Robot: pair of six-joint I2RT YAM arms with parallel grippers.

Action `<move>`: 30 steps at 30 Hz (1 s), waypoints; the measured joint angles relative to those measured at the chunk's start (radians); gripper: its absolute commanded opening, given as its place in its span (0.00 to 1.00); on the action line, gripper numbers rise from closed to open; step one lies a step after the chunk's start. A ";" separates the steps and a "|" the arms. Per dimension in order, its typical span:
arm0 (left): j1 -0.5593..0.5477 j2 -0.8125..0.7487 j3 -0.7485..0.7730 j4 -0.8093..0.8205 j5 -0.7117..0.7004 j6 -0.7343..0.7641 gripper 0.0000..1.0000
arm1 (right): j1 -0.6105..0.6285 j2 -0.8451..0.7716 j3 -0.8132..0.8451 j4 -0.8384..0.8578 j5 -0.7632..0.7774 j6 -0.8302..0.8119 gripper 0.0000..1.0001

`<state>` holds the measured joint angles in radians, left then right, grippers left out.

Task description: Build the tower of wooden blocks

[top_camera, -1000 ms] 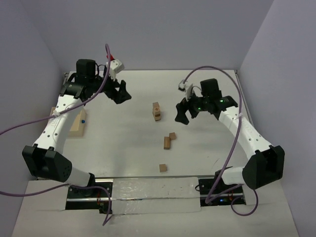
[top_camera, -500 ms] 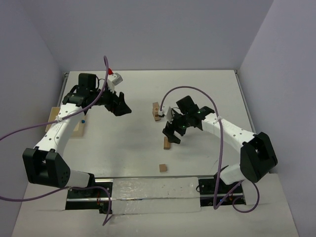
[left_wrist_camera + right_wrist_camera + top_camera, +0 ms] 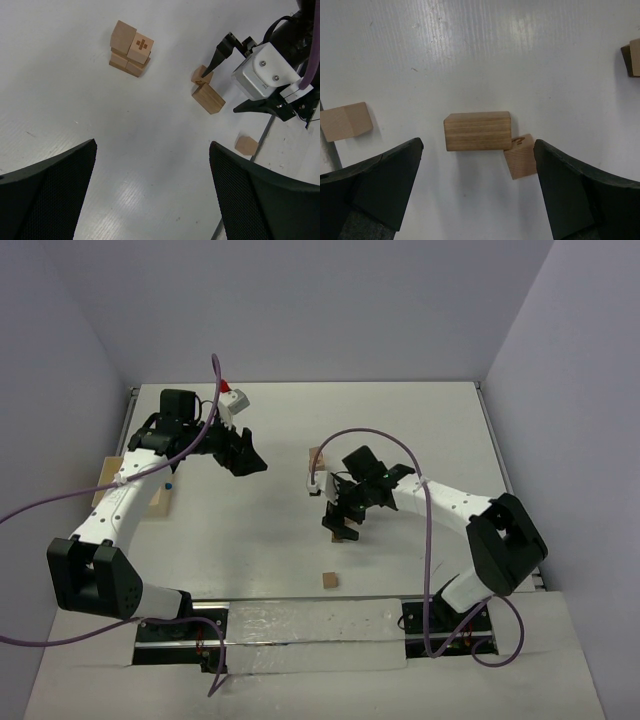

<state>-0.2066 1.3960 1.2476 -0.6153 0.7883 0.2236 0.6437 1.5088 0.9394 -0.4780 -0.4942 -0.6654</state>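
Observation:
A short tower [image 3: 130, 48] of tan wood blocks stands mid-table; in the top view the tower [image 3: 314, 454] is partly covered by my right arm. A long wood block [image 3: 477, 131] lies flat with a cube [image 3: 521, 156] touching its corner. My right gripper [image 3: 478, 150] hovers open straight over this pair, one finger on each side, and the gripper [image 3: 340, 520] hides most of them from above. Another loose cube [image 3: 329, 581] sits nearer the front edge. My left gripper [image 3: 248, 455] hangs open and empty to the tower's left, its fingers [image 3: 55, 190] above bare table.
Pale wooden pieces [image 3: 157, 490] lie along the table's left edge under my left arm. Purple cables loop over both arms. Walls close in the table at the back and sides.
My right arm has swung left and toward the front, from beside the tower to above the long block and cube. The left gripper has shifted slightly; both stay open.

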 measured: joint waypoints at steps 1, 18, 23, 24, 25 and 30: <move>0.000 0.000 0.000 0.000 0.000 0.001 0.99 | 0.003 0.006 0.000 0.007 0.001 -0.003 1.00; 0.000 0.000 0.000 0.000 -0.002 0.025 0.99 | 0.074 0.085 -0.046 0.049 0.126 -0.005 0.86; 0.000 0.000 0.000 0.000 -0.002 0.024 0.99 | 0.074 0.085 -0.065 0.069 0.144 -0.007 0.64; 0.000 0.000 0.000 0.000 -0.003 0.024 0.99 | 0.074 0.085 -0.068 0.072 0.146 -0.008 0.63; 0.000 0.000 0.000 0.000 -0.003 0.024 0.99 | 0.074 0.084 -0.070 0.075 0.147 -0.008 0.62; 0.000 0.000 -0.001 0.001 -0.004 0.024 0.99 | 0.074 0.065 -0.071 0.078 0.142 -0.009 0.53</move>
<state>-0.2066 1.3960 1.2468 -0.6147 0.7845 0.2478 0.7177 1.5742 0.8680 -0.3995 -0.3526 -0.6746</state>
